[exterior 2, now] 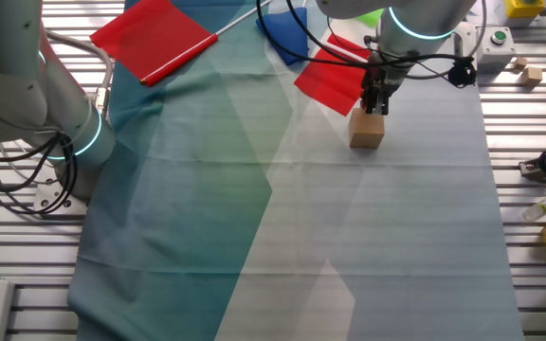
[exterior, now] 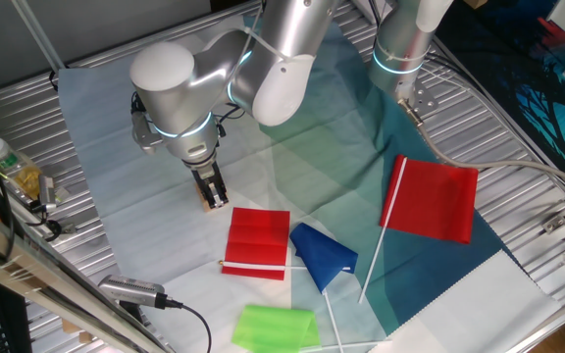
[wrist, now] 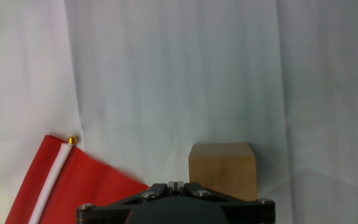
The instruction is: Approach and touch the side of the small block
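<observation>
Now hand (exterior 2: 375,102) sits at the small block's (exterior 2: 367,130) top edge — fingers look clenched — red flag (exterior 2: 331,80) just beside.

My fingertips lay at the hand view's bottom centre. My gripper (exterior: 213,189) hid only the block's lower edge; jaw gap was indiscernible.

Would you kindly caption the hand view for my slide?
Gripper poised right by the small tan block on pale cloth, a red flag lying at lower left.
</observation>
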Controlling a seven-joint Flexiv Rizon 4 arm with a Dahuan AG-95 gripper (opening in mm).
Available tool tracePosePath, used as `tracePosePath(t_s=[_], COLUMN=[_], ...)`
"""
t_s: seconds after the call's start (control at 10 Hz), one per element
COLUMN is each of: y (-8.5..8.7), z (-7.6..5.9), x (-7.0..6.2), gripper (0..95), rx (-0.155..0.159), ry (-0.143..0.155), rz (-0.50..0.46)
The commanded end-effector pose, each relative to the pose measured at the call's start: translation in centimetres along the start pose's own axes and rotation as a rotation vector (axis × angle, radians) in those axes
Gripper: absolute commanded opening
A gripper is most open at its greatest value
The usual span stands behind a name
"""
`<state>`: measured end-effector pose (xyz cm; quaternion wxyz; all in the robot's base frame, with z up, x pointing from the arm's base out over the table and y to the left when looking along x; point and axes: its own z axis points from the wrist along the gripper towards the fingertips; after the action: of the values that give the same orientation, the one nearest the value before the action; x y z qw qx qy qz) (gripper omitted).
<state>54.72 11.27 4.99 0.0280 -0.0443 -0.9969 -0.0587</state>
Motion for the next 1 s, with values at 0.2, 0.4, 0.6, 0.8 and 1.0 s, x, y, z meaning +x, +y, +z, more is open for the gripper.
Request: tracePosePath(t_s=[0.2,0.4,0.6,0.8,1.0], y=[0.00,0.00,0.00,0.00,0.00], z=[-0.02,-0.02,-0.02,-0.02,-0.02], x=[0.02,0.02,0.02,0.02,0.02], gripper=[0.0,0.0,0.0,0.0,0.0], rx=[0.000,-0.001,-0.001,-0.001,-0.001], ry=[-0.001,-0.002,0.007,0.020,0.037], rz=[-0.002,-0.004,0.018,0.024,0.031])
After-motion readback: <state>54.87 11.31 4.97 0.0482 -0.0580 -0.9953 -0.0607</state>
